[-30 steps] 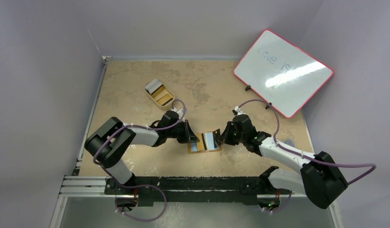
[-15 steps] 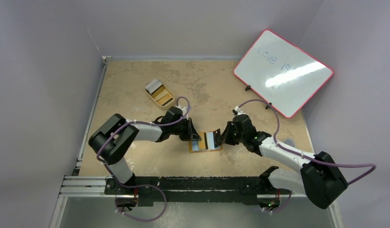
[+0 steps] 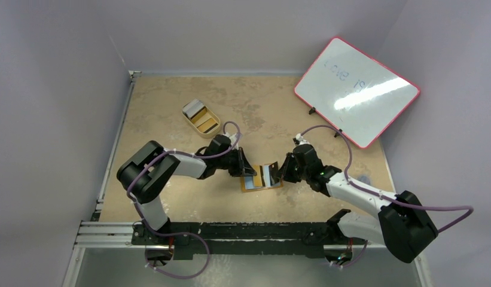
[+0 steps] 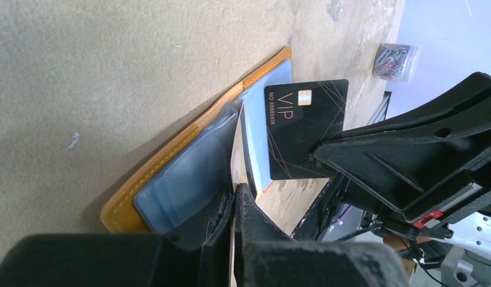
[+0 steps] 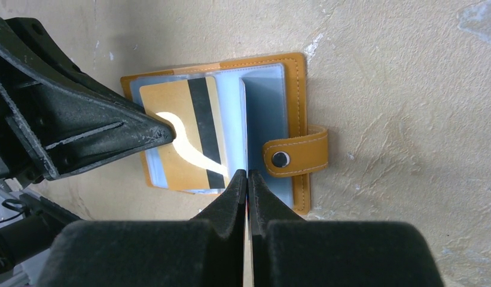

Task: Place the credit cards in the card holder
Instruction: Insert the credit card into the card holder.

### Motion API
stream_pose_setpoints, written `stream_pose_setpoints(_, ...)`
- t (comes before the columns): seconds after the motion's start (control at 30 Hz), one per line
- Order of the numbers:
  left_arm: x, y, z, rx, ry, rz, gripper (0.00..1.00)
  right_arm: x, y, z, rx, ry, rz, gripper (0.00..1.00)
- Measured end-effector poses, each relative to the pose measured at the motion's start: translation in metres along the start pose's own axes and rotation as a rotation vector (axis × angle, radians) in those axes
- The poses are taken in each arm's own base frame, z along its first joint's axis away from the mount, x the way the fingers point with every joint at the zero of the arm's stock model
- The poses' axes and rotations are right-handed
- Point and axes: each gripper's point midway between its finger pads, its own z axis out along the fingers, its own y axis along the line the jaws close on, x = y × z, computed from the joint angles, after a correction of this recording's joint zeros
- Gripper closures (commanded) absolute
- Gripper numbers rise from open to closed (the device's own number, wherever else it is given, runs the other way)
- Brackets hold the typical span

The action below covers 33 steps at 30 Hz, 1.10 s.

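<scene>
The card holder (image 3: 261, 185) lies open and flat on the table (image 3: 261, 107), between my two arms. Its orange-tan cover is down and its grey-blue pockets face up. On my right wrist camera, its strap with the small round snap (image 5: 281, 159) sticks out from the long edge away from the left gripper (image 3: 249, 171).

That gripper's fingers are pressed together on a gold card (image 5: 180, 134) with a black stripe, pinched at one edge. The card is held tilted over the half of the holder nearest that gripper. I cannot tell whether any edge of it sits inside a pocket. On my left wrist camera I see only a thin pale edge between the pads.

The right gripper (image 3: 281, 173) is also closed tight, its fingers clamped on a black card (image 4: 305, 128) marked VIP. This card stands on edge over the open holder, near the middle fold, and is gripped at one side. I cannot tell whether its lower edge touches the pockets.

Well apart, far and to the left of the holder, a cream oval tray (image 3: 186, 113) holds more credit cards (image 3: 205, 121), grey and gold-brown. A pink-framed whiteboard (image 3: 356, 89) leans at the far right of the table.
</scene>
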Motion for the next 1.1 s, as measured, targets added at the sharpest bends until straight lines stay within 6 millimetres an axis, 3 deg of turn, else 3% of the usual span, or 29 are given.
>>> stream_pose_setpoints(0.3,0.0,0.0,0.005,-0.018,0.019,0.002,1.0,-0.001,-0.002,-0.002,0.021,-0.002,-0.001,1.0)
stream_pose_setpoints(0.53,-0.003,0.0,0.006,-0.066,0.03,0.037,1.0,-0.023,-0.001,-0.015,0.086,-0.051,-0.023,1.0)
stream_pose_setpoints(0.93,-0.005,-0.003,0.007,-0.032,-0.005,-0.016,1.0,-0.017,-0.031,-0.018,0.231,-0.042,-0.032,1.0)
stream_pose_setpoints(1.1,-0.005,-0.005,0.009,-0.018,-0.022,-0.042,1.0,-0.02,-0.034,-0.016,0.249,-0.054,-0.032,1.0)
